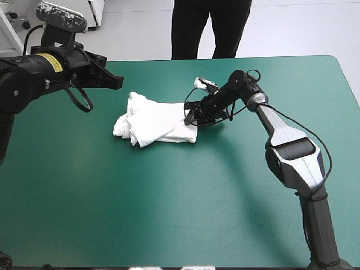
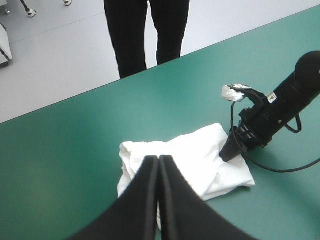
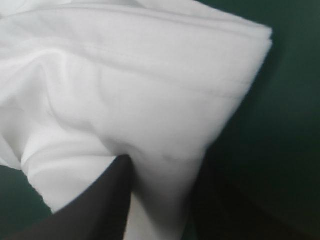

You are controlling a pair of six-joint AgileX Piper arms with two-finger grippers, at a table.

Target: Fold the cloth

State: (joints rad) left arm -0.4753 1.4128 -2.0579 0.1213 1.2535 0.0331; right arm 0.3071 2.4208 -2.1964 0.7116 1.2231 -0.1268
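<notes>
The white T-shirt (image 1: 154, 121) lies as a loosely folded bundle near the middle of the teal-green table. My right gripper (image 1: 190, 116) is low at the bundle's right edge, closing on the T-shirt. In the right wrist view a thick fold of the T-shirt (image 3: 150, 75) runs between the black fingers of the right gripper (image 3: 162, 167). My left gripper (image 1: 116, 82) hangs raised to the left of the bundle, shut and holding nothing. The left wrist view looks past the left gripper (image 2: 159, 160) at the T-shirt (image 2: 200, 160) and the right gripper (image 2: 231, 150) at its far corner.
The bundle sits a short way in from the table's far edge (image 1: 225, 58). Bare teal-green cover (image 1: 169, 202) spreads wide toward the front and to both sides of the bundle.
</notes>
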